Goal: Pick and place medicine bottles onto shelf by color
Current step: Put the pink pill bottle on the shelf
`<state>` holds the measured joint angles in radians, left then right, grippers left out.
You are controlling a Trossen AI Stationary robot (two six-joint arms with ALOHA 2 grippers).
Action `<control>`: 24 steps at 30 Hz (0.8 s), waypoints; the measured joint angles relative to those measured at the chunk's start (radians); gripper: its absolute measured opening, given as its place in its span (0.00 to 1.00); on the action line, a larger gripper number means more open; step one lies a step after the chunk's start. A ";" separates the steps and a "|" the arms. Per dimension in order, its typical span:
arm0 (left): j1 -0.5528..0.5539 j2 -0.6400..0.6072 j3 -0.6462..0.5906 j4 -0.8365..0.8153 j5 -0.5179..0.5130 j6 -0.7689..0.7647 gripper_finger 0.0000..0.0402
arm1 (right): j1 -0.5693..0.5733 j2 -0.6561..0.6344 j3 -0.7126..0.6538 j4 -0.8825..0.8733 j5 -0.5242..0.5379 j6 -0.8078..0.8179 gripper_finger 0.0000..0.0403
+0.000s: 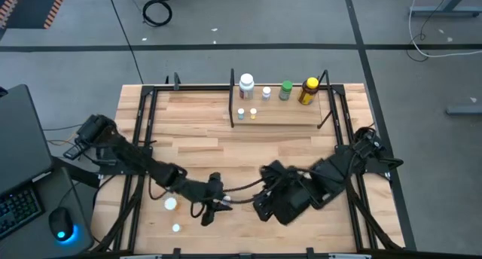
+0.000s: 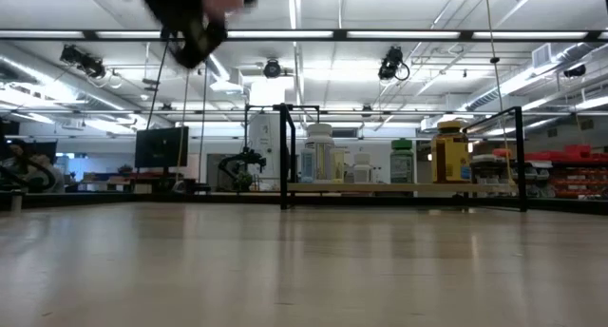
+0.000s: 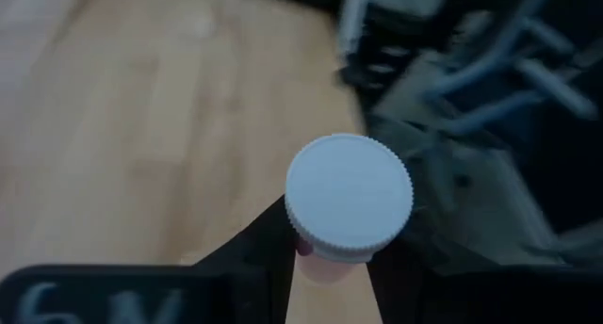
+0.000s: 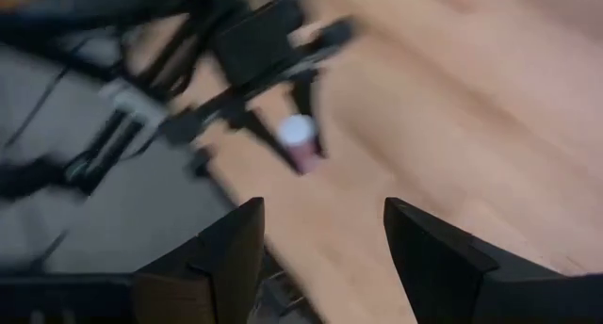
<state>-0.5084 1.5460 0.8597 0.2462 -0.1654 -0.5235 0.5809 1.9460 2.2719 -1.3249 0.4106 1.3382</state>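
1. Clamping a small white-capped bottle (image 3: 347,200) between its two dark fingers (image 3: 254,258), the left gripper (image 1: 216,199) has its jaws closed onto the pinkish body just under the ribbed cap, which leaves the cap free and the base clear for setting down.
2. Seen from the right wrist, the bottle hangs upright below that gripper, apparently lifted off the table (image 1: 196,150), though the height cannot be judged.
3. At about 9 o'clock from the left gripper, two more small white bottles (image 1: 171,205) lie on the tabletop, probably waiting their turn.
4. At 3 o'clock, the right gripper (image 4: 320,253) moves high over the near table with its jaws apart and nothing between them.
5. At 12 o'clock, well apart from both arms, the shelf (image 1: 280,112) carries a large white bottle (image 1: 246,86), a green one (image 1: 286,89) and a yellow one (image 1: 307,90) in a row, with tiny bottles before them, seemingly grouped by colour.
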 joint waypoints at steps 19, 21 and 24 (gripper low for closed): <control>0.290 -0.121 0.579 -0.865 0.571 0.228 0.29 | -0.260 -0.034 0.000 0.264 -0.364 -0.454 0.56; 0.312 -0.122 0.612 -0.900 0.580 0.232 0.29 | -0.274 -0.034 0.000 0.279 -0.360 -0.453 0.56; 0.342 -0.122 0.634 -0.931 0.582 0.231 0.30 | -0.291 -0.034 0.000 0.319 -0.360 -0.482 0.56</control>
<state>-0.1664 1.4240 1.4937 -0.6848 0.4168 -0.2929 0.2896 1.9121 2.2719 -1.0058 0.0505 0.8565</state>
